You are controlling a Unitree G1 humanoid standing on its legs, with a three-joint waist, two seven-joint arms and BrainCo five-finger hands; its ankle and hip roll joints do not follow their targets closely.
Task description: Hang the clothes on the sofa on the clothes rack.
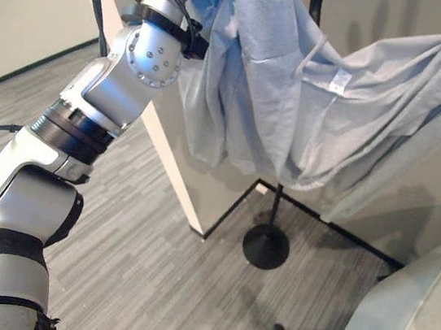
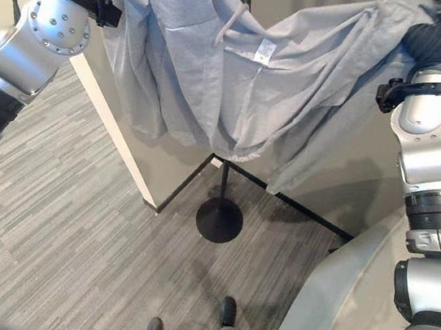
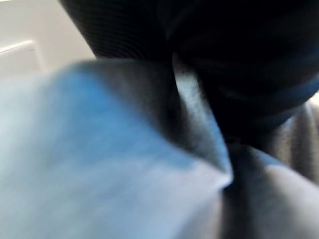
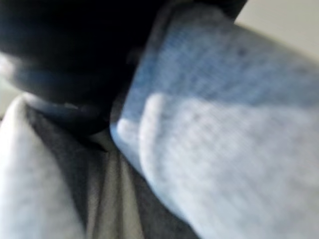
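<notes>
Standing nearest: sofa (image 2: pixel 323 311), then rack base (image 2: pixel 219 219). Garment (image 2: pixel 240 86) sags w/ long axis sideways across rack pole (image 1: pixel 273 209), between both raised arms, equally near. Fingers buried in cloth — can't tell grip.

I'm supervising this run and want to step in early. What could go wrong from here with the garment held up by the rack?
1. The light blue hoodie sags between both raised arms in front of the rack's pole, not on it; it could slide down to the floor.
2. Cloth covers both wrist views, so each hand's hold cannot be checked.
3. Pulling could tip the rack on its round base.
</notes>
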